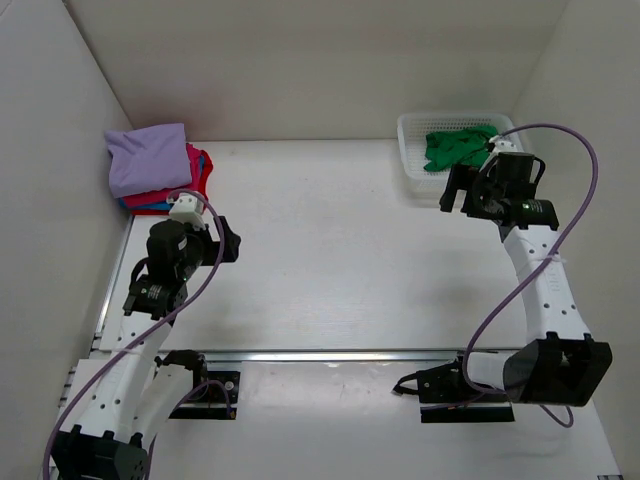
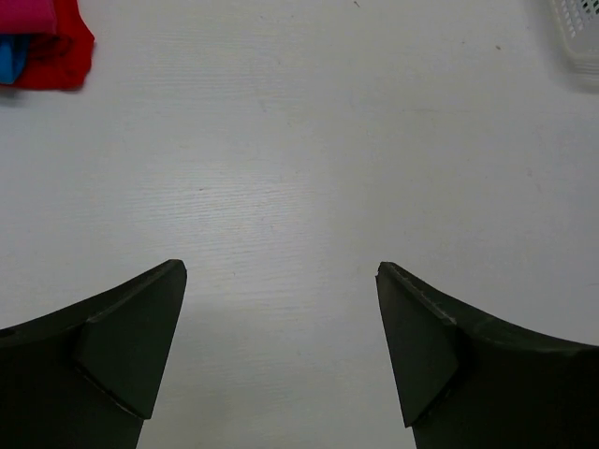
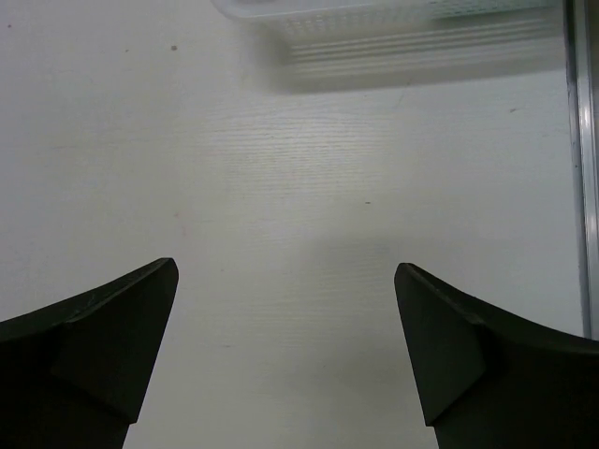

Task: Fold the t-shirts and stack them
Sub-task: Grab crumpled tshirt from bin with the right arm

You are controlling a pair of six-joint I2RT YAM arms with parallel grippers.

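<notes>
A stack of folded t-shirts sits at the back left: lavender (image 1: 148, 158) on top, pink-red (image 1: 198, 168) and blue under it. Its red and blue edge shows in the left wrist view (image 2: 51, 47). A bright green t-shirt (image 1: 455, 148) lies crumpled in the white mesh basket (image 1: 412, 160) at the back right. My left gripper (image 1: 225, 243) is open and empty above the bare table, right of the stack; in the left wrist view (image 2: 281, 271) only table lies between its fingers. My right gripper (image 1: 453, 192) is open and empty just in front of the basket, with only table between its fingers (image 3: 285, 271).
White walls close in the table on the left, back and right. The basket's near wall shows in the right wrist view (image 3: 393, 28) and its corner in the left wrist view (image 2: 580, 33). A metal rail (image 1: 330, 355) runs across the near edge.
</notes>
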